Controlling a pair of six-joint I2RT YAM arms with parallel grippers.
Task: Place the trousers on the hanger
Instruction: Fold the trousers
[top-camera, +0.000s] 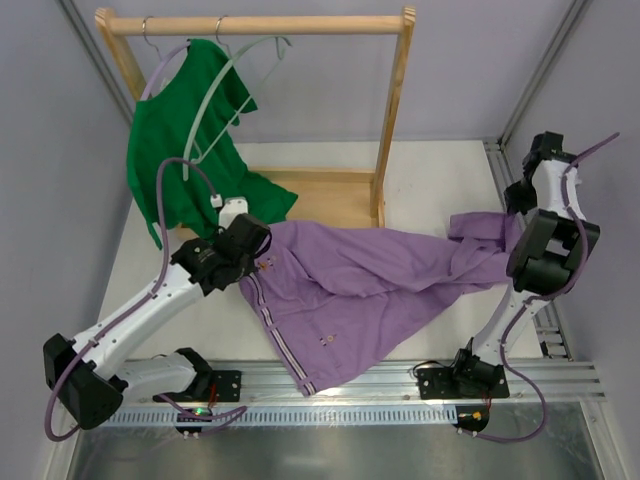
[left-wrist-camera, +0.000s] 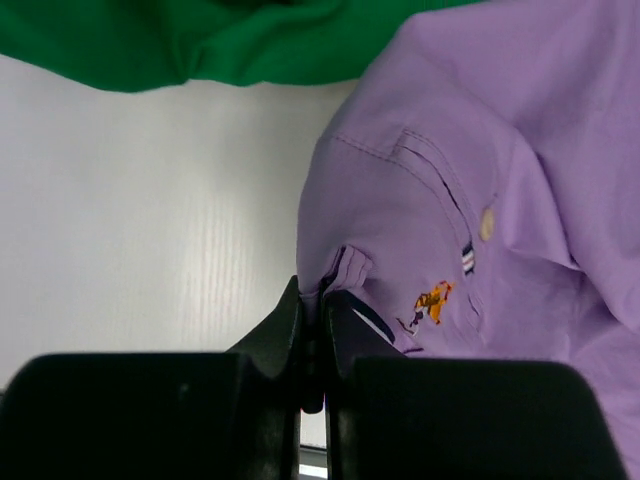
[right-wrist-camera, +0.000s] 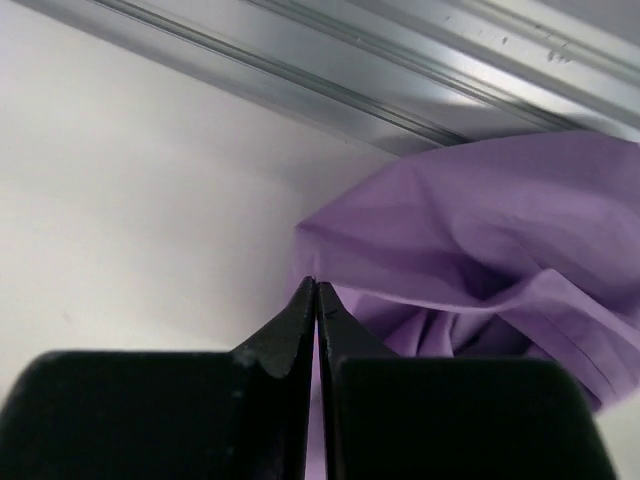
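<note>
The lilac trousers (top-camera: 350, 280) lie spread across the table between both arms. My left gripper (top-camera: 258, 262) is shut on their waistband corner; in the left wrist view the fold of fabric (left-wrist-camera: 500, 150) sits pinched between the jaws (left-wrist-camera: 312, 292), next to a striped tab and a small embroidered logo. My right gripper (top-camera: 517, 240) is shut at the edge of the bunched leg end (right-wrist-camera: 480, 230), with the jaws (right-wrist-camera: 316, 286) pressed together on the cloth. The pale grey-green hanger (top-camera: 225, 85) hangs bare from the wooden rail, partly in front of the green shirt.
A dark green T-shirt (top-camera: 180, 150) hangs on a lavender hanger at the rack's left and drapes onto the table (left-wrist-camera: 180, 40). The wooden rack (top-camera: 395, 120) stands at the back. An aluminium rail (right-wrist-camera: 400, 80) runs along the table's right edge close to the leg end.
</note>
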